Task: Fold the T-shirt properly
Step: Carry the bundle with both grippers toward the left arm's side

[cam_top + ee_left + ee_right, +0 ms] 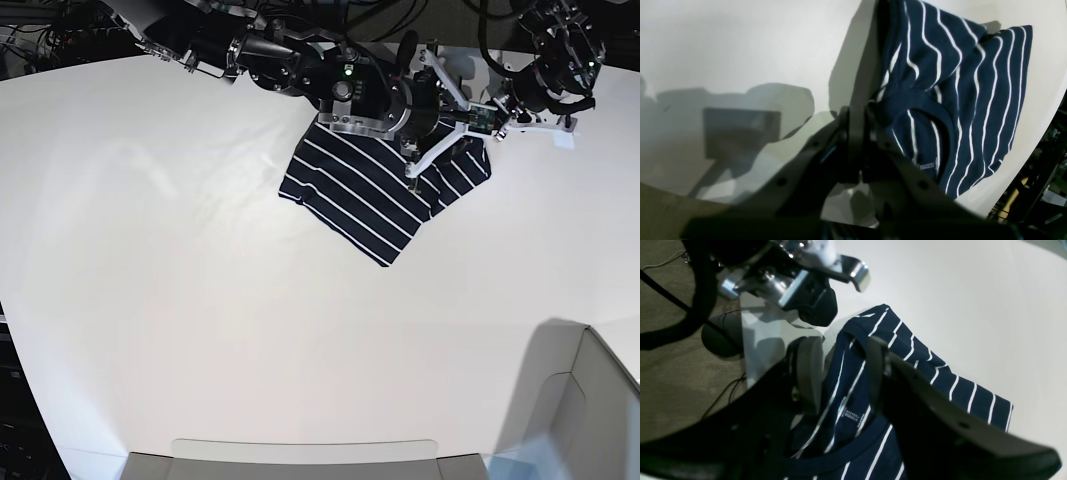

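Observation:
The T-shirt, dark navy with thin white stripes, lies partly folded at the far side of the white table. In the left wrist view my left gripper is shut, and the T-shirt bunches at its collar against the gripper's right side. I cannot tell whether any fabric is pinched. In the right wrist view my right gripper stands open astride the T-shirt near the neck label, one finger on each side. In the base view the right gripper hangs over the shirt's middle and the left gripper over its right corner.
A grey bin stands at the near right corner and a flat tray edge runs along the front. The table's edge drops off just beyond the shirt. Carpeted floor with cables lies past the table's edge.

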`<state>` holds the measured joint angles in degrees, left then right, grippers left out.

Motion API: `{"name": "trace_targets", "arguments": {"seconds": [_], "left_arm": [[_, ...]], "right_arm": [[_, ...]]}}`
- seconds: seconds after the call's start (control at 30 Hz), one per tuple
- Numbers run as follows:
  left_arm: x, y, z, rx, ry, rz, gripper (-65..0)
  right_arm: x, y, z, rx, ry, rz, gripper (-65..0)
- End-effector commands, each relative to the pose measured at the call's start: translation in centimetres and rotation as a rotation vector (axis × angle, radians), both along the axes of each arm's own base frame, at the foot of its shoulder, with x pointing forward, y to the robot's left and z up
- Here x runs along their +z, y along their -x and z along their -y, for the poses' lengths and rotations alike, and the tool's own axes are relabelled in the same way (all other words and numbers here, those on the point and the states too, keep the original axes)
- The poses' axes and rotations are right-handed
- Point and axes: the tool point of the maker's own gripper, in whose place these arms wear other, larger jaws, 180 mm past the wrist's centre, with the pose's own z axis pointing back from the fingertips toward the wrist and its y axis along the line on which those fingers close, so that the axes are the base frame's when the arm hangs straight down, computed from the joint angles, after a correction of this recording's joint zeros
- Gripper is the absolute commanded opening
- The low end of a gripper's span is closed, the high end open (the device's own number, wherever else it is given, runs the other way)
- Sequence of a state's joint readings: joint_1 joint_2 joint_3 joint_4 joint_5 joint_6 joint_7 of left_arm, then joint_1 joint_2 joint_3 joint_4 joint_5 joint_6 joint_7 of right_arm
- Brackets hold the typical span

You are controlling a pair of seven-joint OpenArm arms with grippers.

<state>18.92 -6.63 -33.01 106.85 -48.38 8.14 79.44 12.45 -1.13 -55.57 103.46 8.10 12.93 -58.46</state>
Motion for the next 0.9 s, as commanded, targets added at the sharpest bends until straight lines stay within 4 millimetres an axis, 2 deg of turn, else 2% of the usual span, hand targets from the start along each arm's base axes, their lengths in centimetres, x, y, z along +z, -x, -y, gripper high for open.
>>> {"name": "trace_targets", "arguments": {"seconds": [0.0, 0.17, 0.23, 0.3, 0.4, 0.47, 0.6, 0.7, 0.83, 0.87], "left_arm": [[0.6, -0.2, 0.0, 0.001, 0.012, 0.012, -65.0], [1.3, -0.1, -2.1, 0.065, -0.016, 0.038, -65.0], [1.9, -0.3, -2.5, 0.066, -0.032, 0.057, -65.0], [3.5, -1.3, -1.6, 0.022, -0.057, 0.108, -65.0], [5.7, -3.8, 2.3, -0.108, -0.034, 0.203, -65.0], [6.5, -5.0, 5.7, -0.206, 0.047, 0.247, -65.0], [8.0, -6.6, 10.4, -0.351, 0.137, 0.311, -65.0], [8.0, -6.3, 13.5, -0.447, 0.172, 0.305, -65.0], [7.1, -3.7, 18.2, -0.677, 0.201, 0.248, -65.0], [6.9, -3.1, 18.8, -0.717, 0.205, 0.233, -65.0]], "right_arm": [[2.2, -1.8, -0.3, -0.033, -0.067, 0.037, -42.5], [5.1, -9.9, 4.1, -0.306, -0.156, 0.049, -46.0], [5.6, -12.5, 6.4, -0.396, -0.166, 0.059, -50.5], [6.1, -15.0, 8.9, -0.492, -0.178, 0.068, -58.0], [5.0, -17.4, 12.3, -0.6, -0.153, 0.051, -65.0], [3.4, -18.6, 14.5, -0.647, -0.094, 0.036, -65.0], [0.7, -19.6, 17.8, -0.701, 0.005, 0.004, -64.4], [-1.3, -19.9, 19.4, -0.734, 0.052, -0.033, -64.2], [-4.1, -19.6, 20.1, -0.746, 0.108, -0.095, -64.2], [-4.5, -19.5, 20.2, -0.749, 0.117, -0.107, -64.2]]}}
